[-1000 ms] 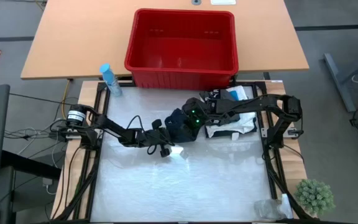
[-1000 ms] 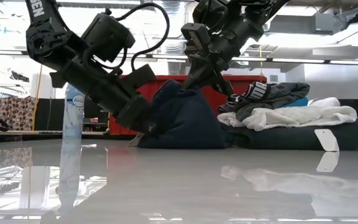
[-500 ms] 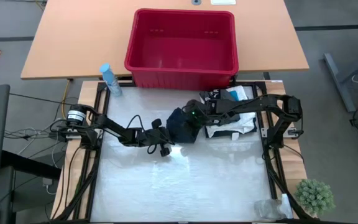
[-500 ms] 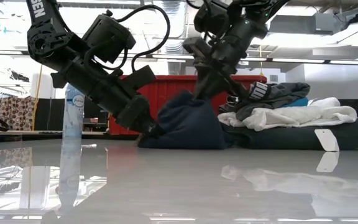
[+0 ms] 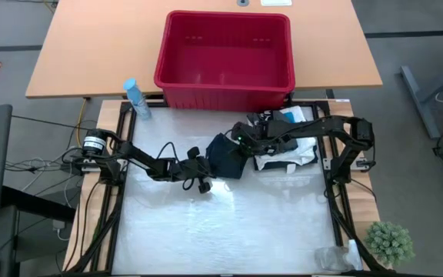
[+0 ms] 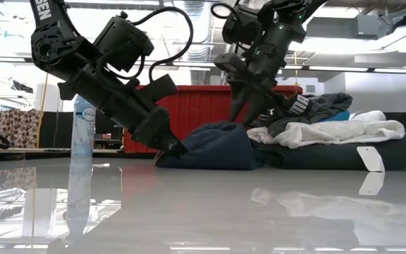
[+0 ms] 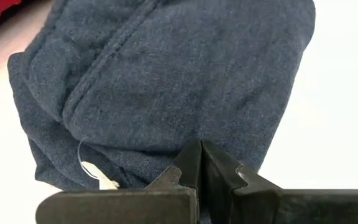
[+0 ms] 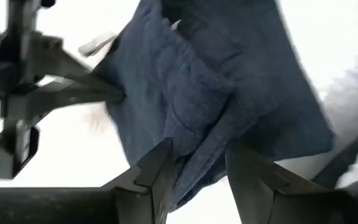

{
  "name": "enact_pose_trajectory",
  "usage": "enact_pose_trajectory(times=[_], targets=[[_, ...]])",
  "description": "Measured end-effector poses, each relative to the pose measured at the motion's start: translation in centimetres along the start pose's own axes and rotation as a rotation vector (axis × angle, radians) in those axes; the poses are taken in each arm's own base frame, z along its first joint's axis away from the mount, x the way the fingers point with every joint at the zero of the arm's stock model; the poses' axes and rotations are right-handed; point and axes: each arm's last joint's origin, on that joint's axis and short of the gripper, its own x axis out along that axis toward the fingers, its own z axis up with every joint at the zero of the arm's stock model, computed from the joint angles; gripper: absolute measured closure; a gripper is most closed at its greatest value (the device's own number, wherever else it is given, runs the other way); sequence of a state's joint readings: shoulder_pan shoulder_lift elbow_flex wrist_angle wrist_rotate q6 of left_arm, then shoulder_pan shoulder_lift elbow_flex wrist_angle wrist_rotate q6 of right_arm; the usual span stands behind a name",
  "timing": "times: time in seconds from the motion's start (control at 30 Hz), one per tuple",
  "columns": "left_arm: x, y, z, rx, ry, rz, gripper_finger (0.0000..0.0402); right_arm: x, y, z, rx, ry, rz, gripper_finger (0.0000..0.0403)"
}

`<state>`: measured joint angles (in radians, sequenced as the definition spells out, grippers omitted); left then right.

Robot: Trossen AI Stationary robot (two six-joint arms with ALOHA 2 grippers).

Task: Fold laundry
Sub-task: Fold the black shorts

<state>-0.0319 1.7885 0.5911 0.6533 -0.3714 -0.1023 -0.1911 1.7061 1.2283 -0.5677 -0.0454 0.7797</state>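
Laundry sits toward the far right of a glossy white table [image 5: 229,223]. Its dark blue garment [image 5: 225,156] lies slumped in a low heap near the middle of the far half, just in front of the red basket [image 5: 225,50]. To its right a pile [image 6: 337,134] is stacked: a dark slab at the bottom, a white piece over it, grey and teal on top, with a white tag hanging at the front.

At the garment's near-left edge, the left gripper [image 6: 177,149] is down at table level, fingers pressed together and pinching the fabric edge; the left wrist view shows the closed tips [image 7: 201,163] against the blue cloth. Above the garment's right side, the right gripper [image 6: 237,113] hangs clear of the cloth in the low view, its fingers [image 8: 157,171] apart, with a fold of blue fabric seen between them in its wrist view; whether they touch it I cannot tell.

The tabletop mirrors the arms, a blue spray bottle [image 5: 135,98] at the far left corner, and the pile. A black frame edges the surface. The basket stands on a separate wooden table [image 5: 91,46] behind. A small green plant [image 5: 391,242] sits by the near right corner. Beyond, the room shows ceiling ducts, bright lights and patterned cloth hanging at far left.
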Motion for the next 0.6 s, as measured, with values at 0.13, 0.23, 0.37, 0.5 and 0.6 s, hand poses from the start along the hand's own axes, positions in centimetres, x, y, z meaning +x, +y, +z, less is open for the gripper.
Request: enact_pose_trajectory(times=[0.13,0.23,0.37,0.5,0.6], targets=[[0.0,0.0,0.0,-0.023,0.000,0.000,0.0402,-0.1,-0.6,0.5,0.037,-0.003,-0.010,0.0231],[0.0,0.0,0.0,-0.025,0.000,0.000,0.0402,-0.1,-0.5,0.8,0.026,-0.026,0.007,0.0234],[0.0,0.0,0.0,-0.032,-0.001,0.000,0.0402,-0.5,0.1,1.3,0.009,-0.082,0.063,0.0241],[-0.2,0.0,0.3,-0.042,-0.011,-0.001,0.0402,-0.8,0.8,1.3,-0.041,-0.107,0.104,0.0248],[-0.7,0.2,1.2,-0.054,-0.048,-0.005,0.0402,-0.8,1.4,0.7,-0.068,-0.102,0.116,0.0257]])
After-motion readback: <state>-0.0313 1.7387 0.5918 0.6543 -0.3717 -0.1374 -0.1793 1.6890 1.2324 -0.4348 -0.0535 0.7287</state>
